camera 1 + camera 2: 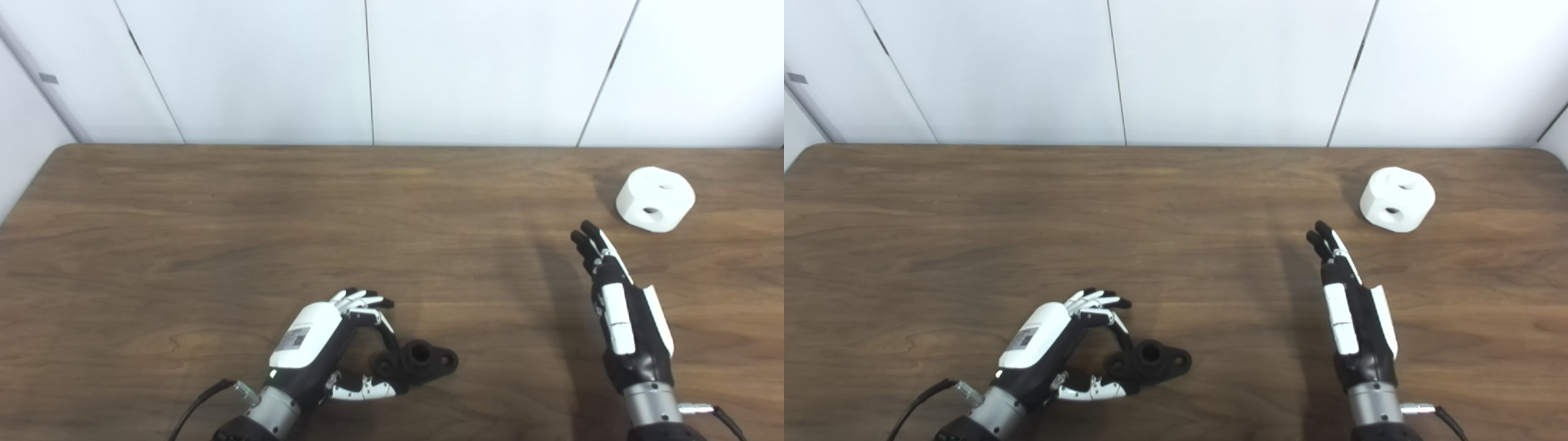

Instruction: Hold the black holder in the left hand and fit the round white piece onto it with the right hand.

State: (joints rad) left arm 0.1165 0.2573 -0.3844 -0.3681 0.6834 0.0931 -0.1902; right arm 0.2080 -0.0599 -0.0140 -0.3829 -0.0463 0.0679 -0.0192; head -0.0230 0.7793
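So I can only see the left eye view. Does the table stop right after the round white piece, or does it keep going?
Observer: The right eye view shows the end. The table finishes in a rounded far corner a little past the round white piece, with bare wood between them.
Child: And is anything behind that corner?
Observer: Just white wall, with a dark slanting seam running up from near the corner.
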